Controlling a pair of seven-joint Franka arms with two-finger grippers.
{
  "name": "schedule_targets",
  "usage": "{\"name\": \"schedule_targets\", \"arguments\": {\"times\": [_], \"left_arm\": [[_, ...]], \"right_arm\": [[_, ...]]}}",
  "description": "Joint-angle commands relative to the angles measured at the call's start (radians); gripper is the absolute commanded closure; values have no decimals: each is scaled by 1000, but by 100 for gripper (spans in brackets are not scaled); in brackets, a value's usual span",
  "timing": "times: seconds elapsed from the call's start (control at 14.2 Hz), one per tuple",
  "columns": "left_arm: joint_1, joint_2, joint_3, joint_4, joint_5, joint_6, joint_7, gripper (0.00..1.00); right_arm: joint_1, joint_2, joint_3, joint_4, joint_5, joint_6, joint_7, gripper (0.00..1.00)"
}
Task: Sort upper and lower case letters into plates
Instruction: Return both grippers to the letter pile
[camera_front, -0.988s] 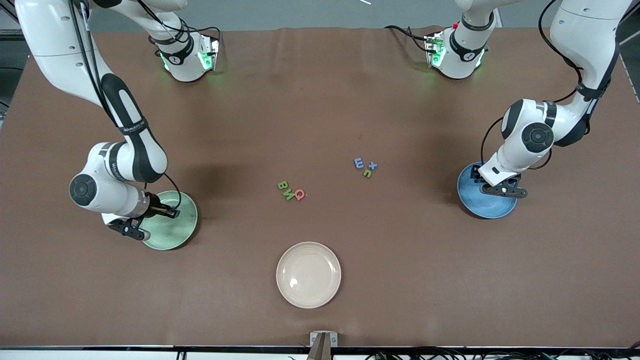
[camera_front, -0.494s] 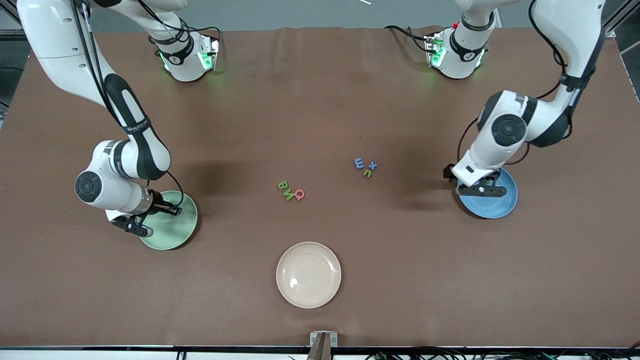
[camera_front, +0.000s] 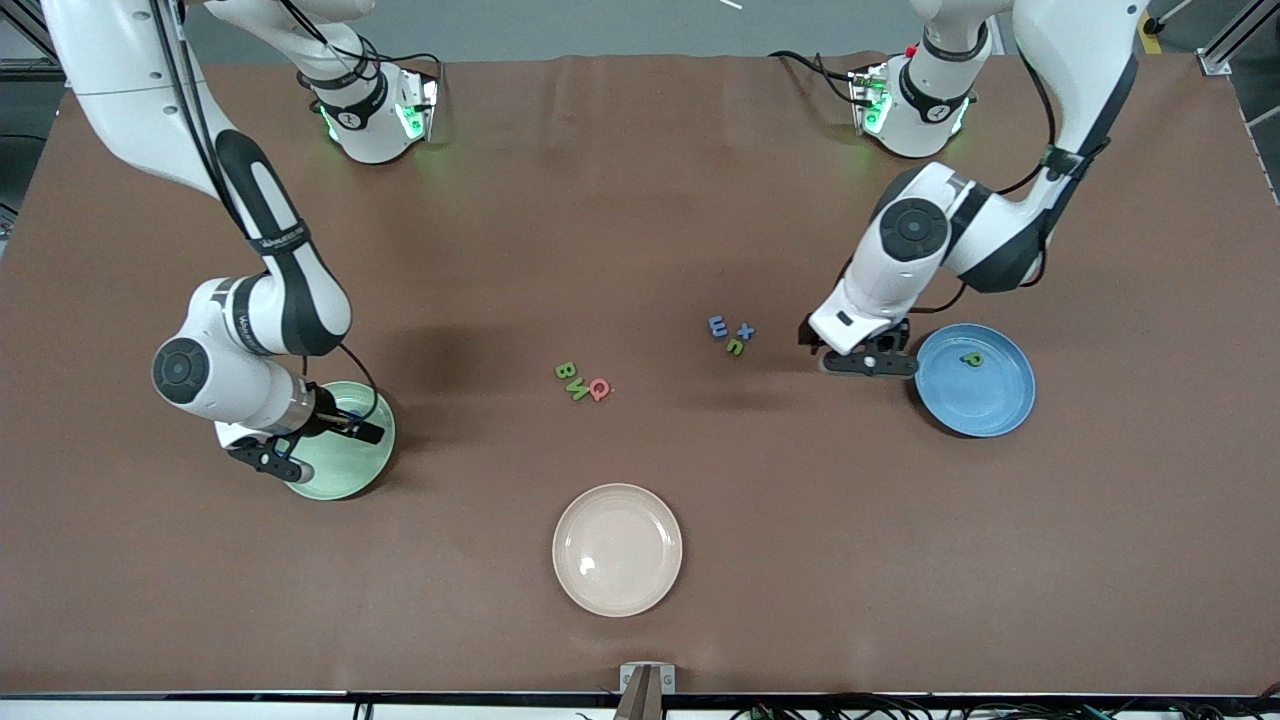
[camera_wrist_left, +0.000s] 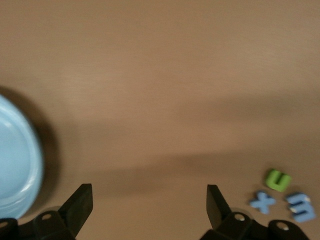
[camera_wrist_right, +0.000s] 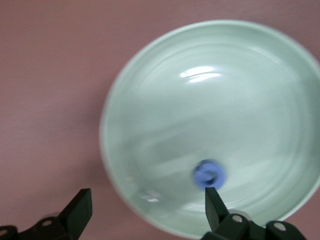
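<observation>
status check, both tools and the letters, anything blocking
Left tool open, empty, over bare table beside blue plate; green letter in it. Right tool open over mint plate; blue letter inside. Nothing blocking.

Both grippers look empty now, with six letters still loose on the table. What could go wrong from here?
The three letters that the open left gripper heads toward lie nearly touching; a pinch could catch two. The B, V and Q trio is just as tight. The open right gripper hangs low over the mint plate and could nudge it.

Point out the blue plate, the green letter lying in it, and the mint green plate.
blue plate (camera_front: 990, 410): front view, bare floor near its rim.
green letter (camera_front: 971, 357): front view, middle of the letter.
mint green plate (camera_wrist_right: 250, 125): right wrist view, bare floor of the plate.
</observation>
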Motion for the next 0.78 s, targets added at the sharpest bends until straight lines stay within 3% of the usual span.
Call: {"name": "schedule_targets", "arguments": {"times": [0.0,0.21,0.56,0.71], "left_arm": [[-44,48,-4,28,-14,-12,93,0],[-99,92,-4,51,-31,-3,313,2],[-165,193,-1,79,23,57,338,13],[-173,230,-1,82,64,77,333,17]], "right_arm": [[98,-17,-3,21,13,-15,176,0],[211,0,-3,45,7,-1,375,0],[354,49,-12,45,-2,60,618,0],[385,55,-26,36,-51,60,681,0]]}}
